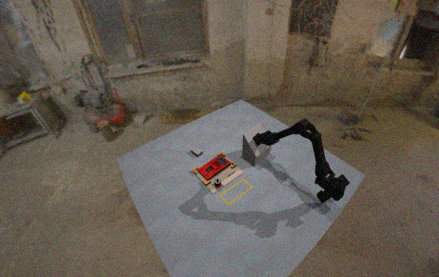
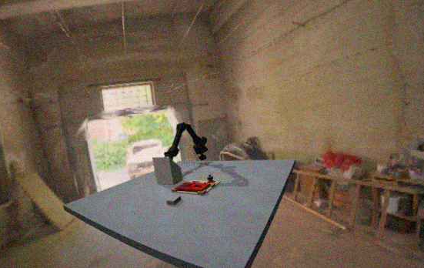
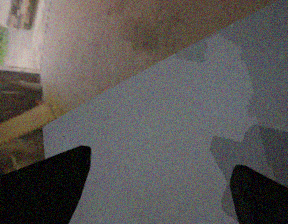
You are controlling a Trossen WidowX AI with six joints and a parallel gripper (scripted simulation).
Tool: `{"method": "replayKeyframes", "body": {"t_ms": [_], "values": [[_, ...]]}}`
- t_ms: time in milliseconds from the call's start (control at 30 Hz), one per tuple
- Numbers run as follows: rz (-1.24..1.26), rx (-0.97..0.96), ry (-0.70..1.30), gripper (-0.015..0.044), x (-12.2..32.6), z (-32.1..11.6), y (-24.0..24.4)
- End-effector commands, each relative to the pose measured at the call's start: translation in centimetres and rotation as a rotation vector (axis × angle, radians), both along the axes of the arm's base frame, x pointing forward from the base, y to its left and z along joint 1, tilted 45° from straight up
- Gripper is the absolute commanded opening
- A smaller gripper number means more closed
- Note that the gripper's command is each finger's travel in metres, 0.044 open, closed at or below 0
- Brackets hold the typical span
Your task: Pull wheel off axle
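Observation:
The wheel (image 1: 217, 181) (image 2: 210, 177) is a small dark round piece on the upright axle, at the near corner of a beige board (image 1: 233, 175). The axle itself is mostly hidden by it. The marked area (image 1: 224, 200) is a yellow outlined rectangle on the table beside that board. My gripper (image 1: 326, 198) (image 2: 202, 157) (image 3: 162, 166) is open with nothing between its fingers. It is held above the table's right part in the top view, far from the wheel. The wrist view shows both black fingers apart over blue table, without the wheel.
A red panel (image 1: 205, 172) (image 2: 189, 187) with yellow corner pieces lies on the beige board. A tall grey block (image 1: 248, 150) (image 2: 164, 171) stands near the arm's base. A small grey block (image 1: 197, 151) (image 2: 173, 200) lies beyond the board. The table edge shows in the wrist view.

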State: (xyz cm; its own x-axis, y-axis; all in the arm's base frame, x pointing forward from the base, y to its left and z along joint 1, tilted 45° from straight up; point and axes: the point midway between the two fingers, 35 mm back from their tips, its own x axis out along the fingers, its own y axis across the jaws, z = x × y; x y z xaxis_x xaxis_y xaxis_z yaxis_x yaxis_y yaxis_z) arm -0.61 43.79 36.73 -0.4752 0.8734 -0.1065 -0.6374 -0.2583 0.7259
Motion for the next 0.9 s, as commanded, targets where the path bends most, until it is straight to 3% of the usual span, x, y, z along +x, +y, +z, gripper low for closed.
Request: {"method": "replayKeyframes", "body": {"t_ms": [0,400,867], "values": [[-0.104,-0.039,-0.043,0.03,4.7,-1.7,0.3],[-0.375,-0.178,-0.145,0.03,18.1,-6.7,-2.2],[-0.634,-0.431,-0.105,0.03,30.8,-14.5,-10.2]]}}
